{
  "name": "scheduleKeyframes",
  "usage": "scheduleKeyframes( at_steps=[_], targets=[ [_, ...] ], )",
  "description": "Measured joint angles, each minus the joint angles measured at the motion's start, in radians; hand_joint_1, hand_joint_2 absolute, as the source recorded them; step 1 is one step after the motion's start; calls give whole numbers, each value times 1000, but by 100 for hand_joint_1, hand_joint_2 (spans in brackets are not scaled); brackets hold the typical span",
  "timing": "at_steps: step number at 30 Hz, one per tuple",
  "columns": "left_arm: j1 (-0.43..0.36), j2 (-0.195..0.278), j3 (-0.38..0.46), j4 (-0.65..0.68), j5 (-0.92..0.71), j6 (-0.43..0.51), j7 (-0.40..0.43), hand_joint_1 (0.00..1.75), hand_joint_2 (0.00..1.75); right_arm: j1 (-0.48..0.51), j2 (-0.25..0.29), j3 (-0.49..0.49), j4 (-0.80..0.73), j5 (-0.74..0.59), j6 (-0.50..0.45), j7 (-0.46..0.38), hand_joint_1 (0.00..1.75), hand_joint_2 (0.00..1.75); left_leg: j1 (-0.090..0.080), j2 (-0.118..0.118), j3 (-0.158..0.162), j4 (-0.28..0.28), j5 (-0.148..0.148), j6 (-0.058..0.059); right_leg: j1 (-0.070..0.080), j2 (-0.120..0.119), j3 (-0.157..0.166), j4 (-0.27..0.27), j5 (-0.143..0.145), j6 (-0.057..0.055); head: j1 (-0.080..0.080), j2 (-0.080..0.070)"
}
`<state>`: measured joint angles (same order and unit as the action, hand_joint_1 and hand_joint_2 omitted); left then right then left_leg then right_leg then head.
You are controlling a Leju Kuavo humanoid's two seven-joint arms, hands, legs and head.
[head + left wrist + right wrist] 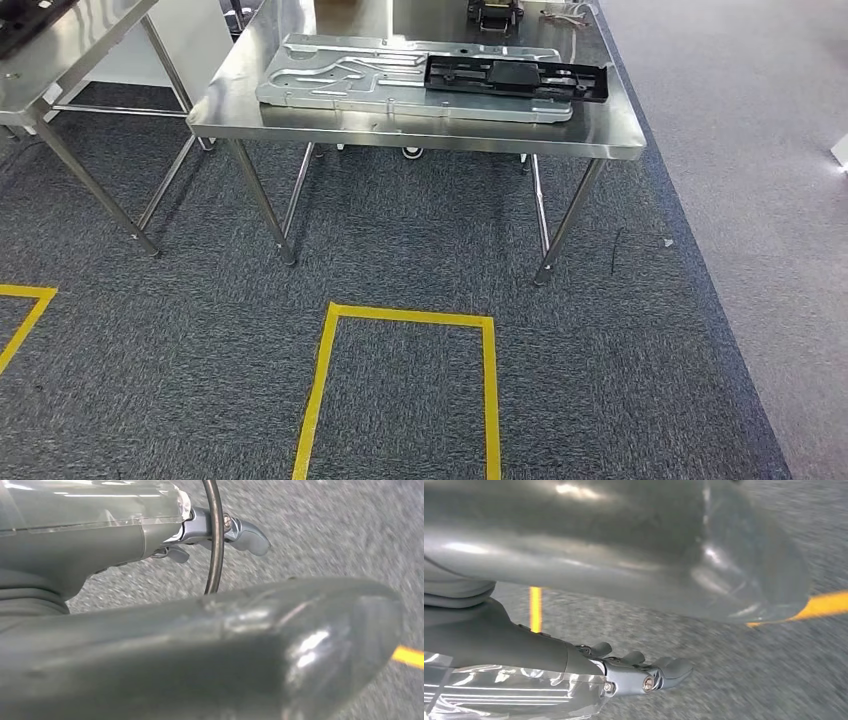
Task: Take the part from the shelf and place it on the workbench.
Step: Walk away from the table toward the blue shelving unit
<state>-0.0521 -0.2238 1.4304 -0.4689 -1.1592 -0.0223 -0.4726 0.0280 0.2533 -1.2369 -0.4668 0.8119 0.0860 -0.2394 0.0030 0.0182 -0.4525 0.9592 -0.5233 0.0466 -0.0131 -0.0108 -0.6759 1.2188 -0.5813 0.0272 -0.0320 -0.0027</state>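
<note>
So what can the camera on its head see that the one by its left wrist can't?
Head view alone: a steel workbench carrying a long silver metal plate with a black part on top, a second steel table beside it, and a yellow tape rectangle on the floor.

Left wrist view alone: the robot's own left hand, close up and blurred, fingers extended with nothing in them, and a thin dark cable looping past.

Both: grey carpet with yellow tape marks.

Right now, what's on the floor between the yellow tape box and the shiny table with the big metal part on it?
Just bare dark carpet lies between the yellow tape box and the table holding the metal part, as the head view shows.
</note>
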Motion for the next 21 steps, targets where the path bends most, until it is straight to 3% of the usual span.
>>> scheduleKeyframes(
  at_steps=[1,2,3,5,7,8,11,13,15,16,17,18,19,21],
  targets=[
    [4,-9,2,-17,-2,-16,10,0,0,-1,-1,-2,9,9,-5,6,0,0,-2,-7,-9,1,6,0,0,2,-13,49,-23,1,0,0],
    [9,-23,3,-41,-4,-35,21,0,0,-2,-3,-5,16,15,-9,12,0,0,-4,-15,-15,3,10,-1,0,3,-10,65,-26,1,0,0],
    [14,-40,3,-70,-7,-54,32,0,0,-3,-4,-9,23,21,-13,17,0,0,-5,-22,-19,6,13,-2,0,5,12,41,-9,-1,0,0],
    [21,-69,3,-115,-7,-77,49,0,0,-5,-6,-15,30,29,-16,22,0,0,-6,-38,-23,12,15,-4,1,24,96,-90,47,-11,0,0],
    [22,-90,1,-144,0,-79,76,0,0,-7,-9,-19,37,41,-12,26,0,0,-9,-52,-32,23,15,-10,2,49,156,-199,75,-21,0,0],
    [23,-98,-2,-156,3,-74,96,0,0,-10,-10,-21,40,50,-9,27,0,0,-9,-57,-38,27,16,-15,4,56,164,-218,74,-24,0,0],
    [34,-110,-18,-183,17,-47,178,0,0,-17,-11,-22,52,88,0,30,0,0,-9,-68,-50,35,13,-30,1,39,165,-230,78,-33,0,0],
    [44,-114,-38,-197,32,-33,224,0,0,-19,-12,-23,59,111,3,32,0,0,-8,-53,-78,97,-29,-42,-6,21,166,-239,83,-42,0,0],
    [54,-116,-61,-204,42,-28,245,0,0,-18,-14,-25,66,125,3,36,0,0,-2,-35,-141,226,-95,-52,-5,1,164,-240,84,-46,0,0],
    [58,-116,-70,-207,44,-27,250,0,0,-19,-15,-25,69,129,3,39,0,0,2,-31,-170,285,-115,-57,-4,-10,162,-239,83,-46,0,0],
    [63,-117,-78,-209,46,-27,252,0,0,-19,-16,-26,71,132,3,41,0,0,5,-28,-184,314,-117,-60,-4,-20,161,-237,83,-46,0,0],
    [67,-117,-85,-212,49,-26,254,0,0,-20,-17,-26,74,135,3,43,0,0,7,-24,-180,304,-99,-63,-4,-29,160,-235,82,-45,0,0],
    [72,-117,-93,-214,52,-26,255,0,0,-21,-17,-26,77,139,2,47,0,0,9,-18,-156,255,-65,-64,-5,-37,160,-233,80,-44,0,0],
    [79,-118,-113,-222,64,-26,255,0,0,-24,-18,-27,82,152,-1,58,0,0,9,11,-89,116,-2,-61,-3,-51,161,-226,75,-37,0,0]
  ],
)
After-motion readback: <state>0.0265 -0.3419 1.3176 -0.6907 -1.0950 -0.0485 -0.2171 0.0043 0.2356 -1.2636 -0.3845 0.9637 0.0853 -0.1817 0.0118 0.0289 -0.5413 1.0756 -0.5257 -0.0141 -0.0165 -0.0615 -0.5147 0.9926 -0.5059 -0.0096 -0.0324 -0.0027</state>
